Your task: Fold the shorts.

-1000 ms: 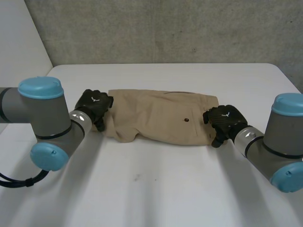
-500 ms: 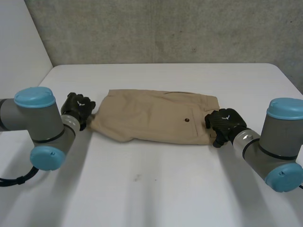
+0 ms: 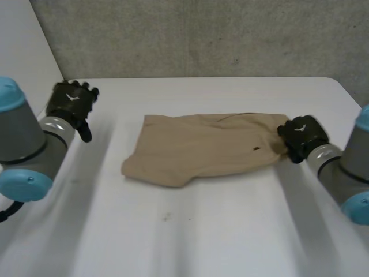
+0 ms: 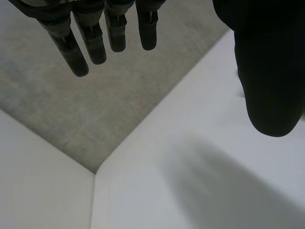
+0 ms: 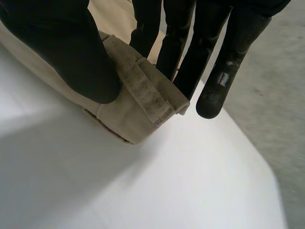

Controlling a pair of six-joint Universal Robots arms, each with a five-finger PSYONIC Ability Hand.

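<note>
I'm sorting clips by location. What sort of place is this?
Most likely a robotics lab or test cell, not a home: a plain white table before a rough concrete wall, with tan shorts pinched by the robot's right hand.

Matt tan woven cloth shorts (image 3: 202, 153), smooth white table (image 3: 230, 231), rough grey concrete wall (image 3: 202, 34)

left hand (image 4: 267, 67) fingers straight, holding nothing; above white table (image 4: 200, 191)
</note>
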